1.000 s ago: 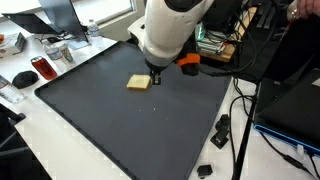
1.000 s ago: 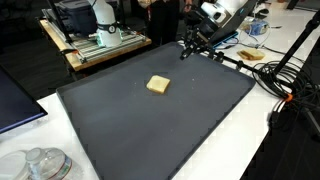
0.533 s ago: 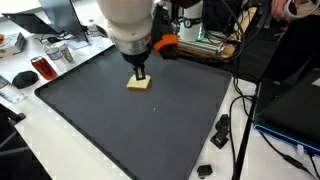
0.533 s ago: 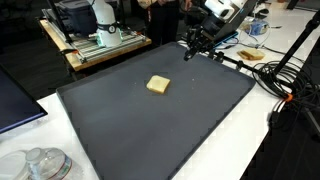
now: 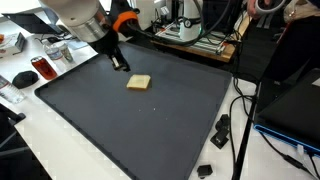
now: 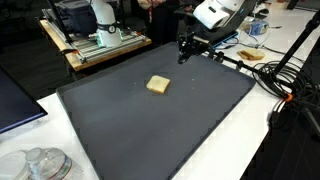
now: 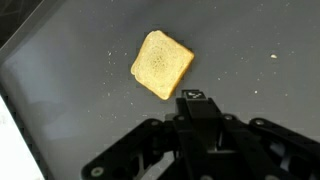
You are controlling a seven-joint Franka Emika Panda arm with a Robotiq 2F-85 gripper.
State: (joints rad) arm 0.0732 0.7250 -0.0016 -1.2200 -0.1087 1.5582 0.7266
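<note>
Table: 1 white table point(image 5: 55, 140) carries the mat and the clutter by it.
Mat: 1 dark grey rectangular mat point(image 5: 150, 130) covers most of it.
Gripper: my black 2-finger gripper point(image 5: 120, 63) hovers near the mat's far edge, jaws pinched on a small black part.
Toast: 1 tan square slice of toast point(image 5: 139, 82) lies flat on the mat just ahead of the gripper, not touching it.
Clutter: small black parts point(image 5: 220, 130) sit past the mat's right edge.

My closed claw point(image 7: 195, 98) hangs over the dark mat point(image 7: 70, 105), a tan square slice point(image 7: 162, 65) at its eleven o'clock
</note>
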